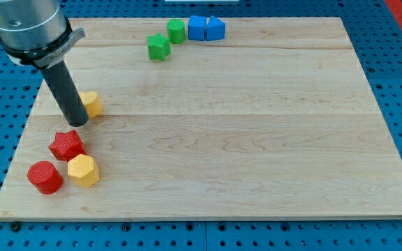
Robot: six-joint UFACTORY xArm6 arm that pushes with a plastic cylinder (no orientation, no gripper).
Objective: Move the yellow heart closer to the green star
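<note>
Yellow heart [91,103]: lies near the board's left edge, partly hidden behind the rod (its shape is hard to confirm from this angle).
Tip [78,123]: rests on the wooden board [257,139], touching or just beside the yellow heart on its left side.
Jaws: the arm carries none; it ends in a plain dark rod.
Green star [158,47]: sits near the view's top, well apart from the yellow heart.
Green block [176,31]: just above and to the right of the green star.
Blue blocks [206,28]: two, side by side, right of the green block.
Red star-like block [67,145]: below the tip.
Red cylinder [45,176]: at lower left.
Yellow hexagon [83,170]: beside the red cylinder, to its right.
</note>
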